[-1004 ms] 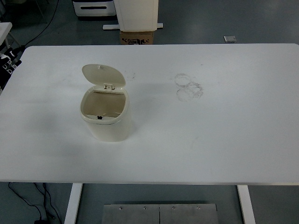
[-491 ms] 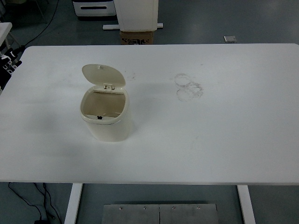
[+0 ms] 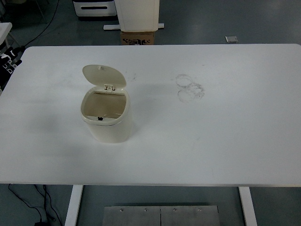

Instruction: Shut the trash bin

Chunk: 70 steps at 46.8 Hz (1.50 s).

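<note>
Left fingers partly in view at the far left edge, right hand out of view; a hard push on the open lid (image 3: pixel 104 76) could tip the light trash bin (image 3: pixel 106 115).

The cream trash bin (image 3: pixel 107 123) looks like smooth plastic on a matt white table (image 3: pixel 225 136) with faint ring marks (image 3: pixel 189 87).

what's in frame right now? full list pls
trash bin: 1, cream, left of centre on the table, upright
bin lid: 1, cream, hinged open, tilted back at the bin's far side
ring marks: a few faint grey circles, on the tabletop right of centre
table: 1, white, fills most of the view
cardboard box: 1, brown, on the floor beyond the table's far edge
white unit: 1, on the floor behind the box
metal plate: 1, grey, under the table's near edge
cables: black, on the floor bottom left
robot hands: 1, the left, partly in view at the far left edge
</note>
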Available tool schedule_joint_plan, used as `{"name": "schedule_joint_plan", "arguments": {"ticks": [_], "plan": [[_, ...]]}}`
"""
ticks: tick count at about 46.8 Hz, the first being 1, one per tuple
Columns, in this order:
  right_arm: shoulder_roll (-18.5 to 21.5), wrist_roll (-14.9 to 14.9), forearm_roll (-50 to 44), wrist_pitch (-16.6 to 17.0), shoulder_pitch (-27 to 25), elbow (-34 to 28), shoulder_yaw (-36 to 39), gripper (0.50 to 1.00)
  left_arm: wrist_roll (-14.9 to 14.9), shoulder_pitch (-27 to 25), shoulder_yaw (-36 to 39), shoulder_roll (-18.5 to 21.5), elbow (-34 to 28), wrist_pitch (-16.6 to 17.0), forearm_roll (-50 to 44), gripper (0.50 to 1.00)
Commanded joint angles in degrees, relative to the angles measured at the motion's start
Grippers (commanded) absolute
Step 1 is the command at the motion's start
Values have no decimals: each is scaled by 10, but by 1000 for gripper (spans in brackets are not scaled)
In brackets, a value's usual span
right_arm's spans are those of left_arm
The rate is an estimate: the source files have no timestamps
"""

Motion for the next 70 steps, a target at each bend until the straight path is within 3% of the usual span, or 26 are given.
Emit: {"name": "schedule_joint_plan", "arguments": {"ticks": [1, 9, 27, 32, 35, 42, 52, 70], "plan": [[0, 0, 0, 0, 0, 0, 0, 991, 0, -1, 0, -1, -1, 0, 10, 1000], [0, 0, 0, 0, 0, 0, 0, 991, 2, -2, 1, -3, -8, 0, 20, 1000], [0, 0, 0, 0, 0, 0, 0, 991, 9, -36, 3, 79, -188, 0, 171, 1000], [0, 0, 0, 0, 0, 0, 0, 991, 16, -49, 7, 81, -200, -1, 210, 1000], [0, 0, 0, 0, 0, 0, 0, 991, 47, -64, 11, 79, -201, -2, 231, 1000], [0, 0, 0, 0, 0, 0, 0, 991, 90, -78, 13, 74, -200, -2, 232, 1000], [0, 0, 0, 0, 0, 0, 0, 991, 92, -80, 16, 69, -198, 0, 243, 1000], [0, 0, 0, 0, 0, 0, 0, 991, 92, -183, 208, 72, -215, -1, 243, 1000]]}}
